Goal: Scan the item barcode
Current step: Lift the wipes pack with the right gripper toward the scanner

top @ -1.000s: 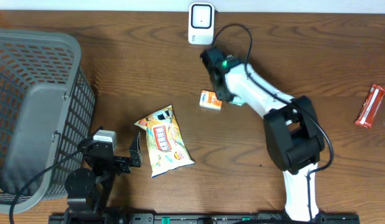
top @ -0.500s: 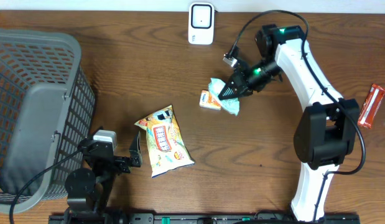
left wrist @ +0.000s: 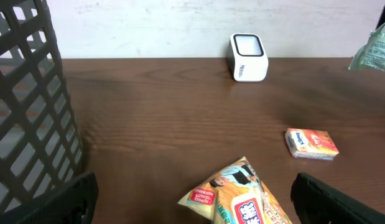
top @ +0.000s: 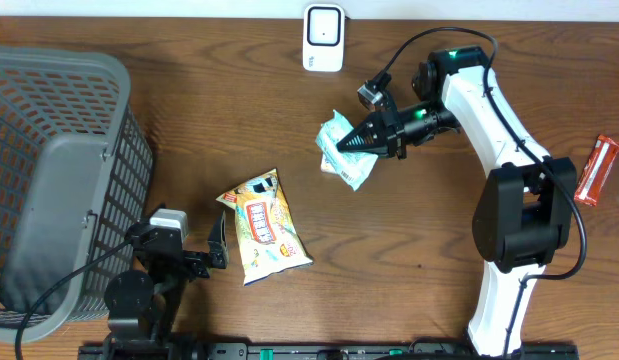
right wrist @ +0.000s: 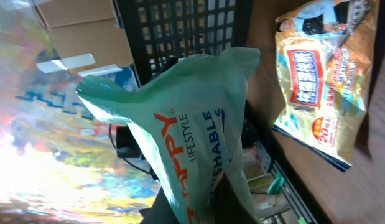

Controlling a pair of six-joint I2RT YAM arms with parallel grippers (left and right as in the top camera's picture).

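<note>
My right gripper (top: 357,145) is shut on a pale green wipes packet (top: 343,150) and holds it off the table, below and right of the white barcode scanner (top: 322,38). In the right wrist view the packet (right wrist: 192,130) fills the middle, its printed face toward the camera, pinched between the dark fingers (right wrist: 232,200). The left wrist view shows the scanner (left wrist: 249,57) at the back and a corner of the packet (left wrist: 372,53) at the right edge. My left gripper (top: 207,258) is open at the table's front left.
A yellow snack bag (top: 264,227) lies just right of the left gripper. A small orange box (left wrist: 311,143) sits on the table under the lifted packet. A grey mesh basket (top: 59,180) fills the left side. A red bar (top: 597,170) lies at the far right.
The right arm has swung out to the right and lifted the green packet off the table, carrying it up and left over the orange box. The left arm has not moved.
</note>
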